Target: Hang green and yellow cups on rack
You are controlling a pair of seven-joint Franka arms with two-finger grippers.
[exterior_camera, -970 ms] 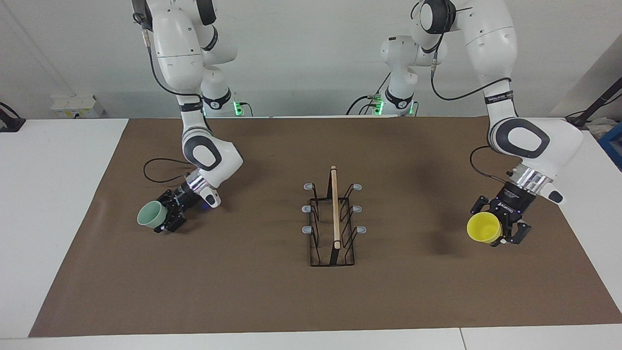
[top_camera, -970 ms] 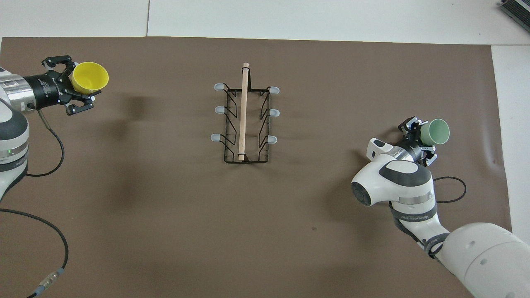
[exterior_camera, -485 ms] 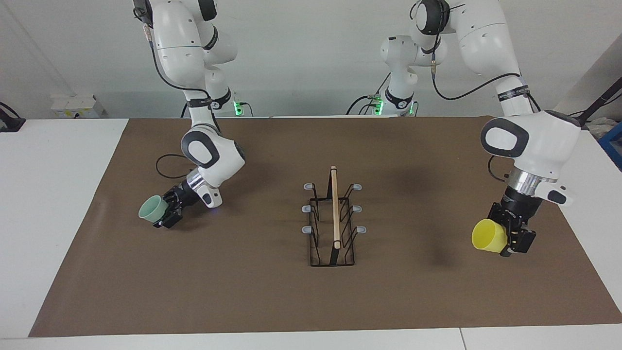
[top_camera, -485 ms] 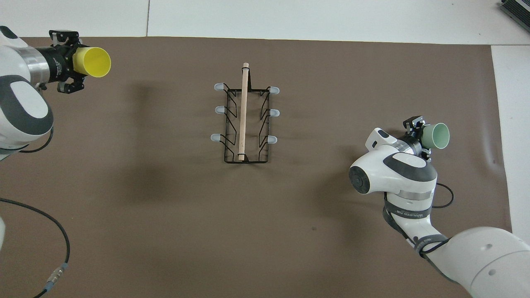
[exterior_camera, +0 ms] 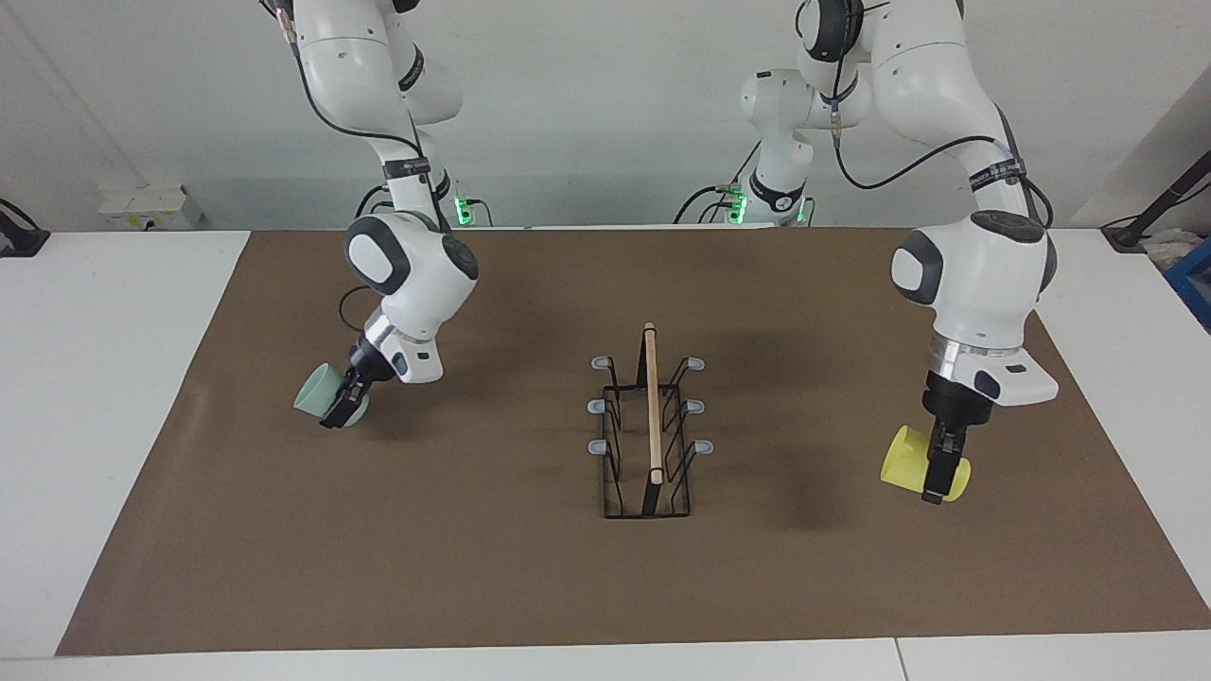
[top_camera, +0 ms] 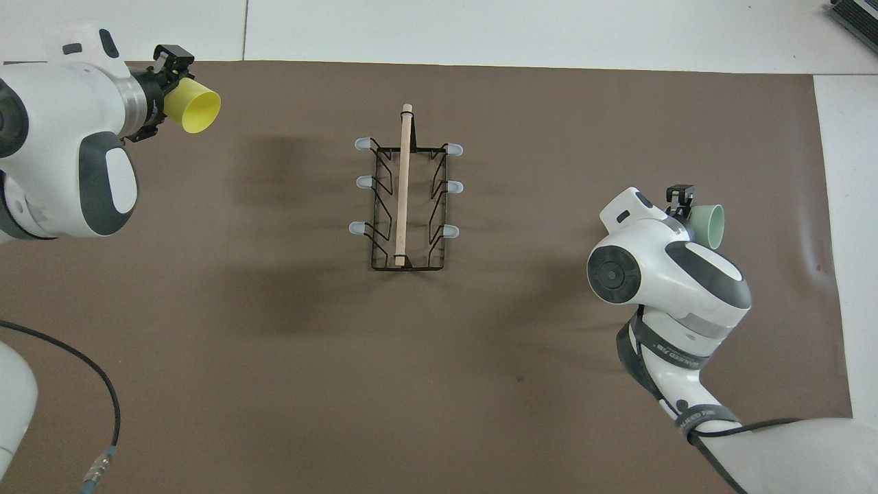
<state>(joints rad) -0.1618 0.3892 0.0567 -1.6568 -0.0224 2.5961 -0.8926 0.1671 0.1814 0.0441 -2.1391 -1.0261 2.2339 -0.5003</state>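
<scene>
Left end effector (exterior_camera: 938, 473) up over the brown mat (exterior_camera: 492, 567) toward the left arm's end of the surface (exterior_camera: 104, 397), clamped on the yellow cup (exterior_camera: 910, 462). Cup held in the air on its side, with its mouth in the overhead view turned toward the rack (exterior_camera: 649, 426). Fingers pointing down across the cup's wall in the facing view.

Right end effector (exterior_camera: 342, 405) up over the mat toward the right arm's end of the surface, clamped on the pale green cup (exterior_camera: 318, 395). Cup tilted on its side, low over the mat; cannot tell whether touching it. Mouth in the overhead view (top_camera: 708, 225) turned away from the rack.

Rack standing on the mat about midway between the two arms, well apart from both cups. Wooden rod (exterior_camera: 652, 405) lying along its top, running away from the robots. Six grey-tipped pegs, three to each side of the rod, all bare. Black wire base flat on the mat.

Black cable (top_camera: 82, 370) attached to the left arm, hanging in the air near its base.
</scene>
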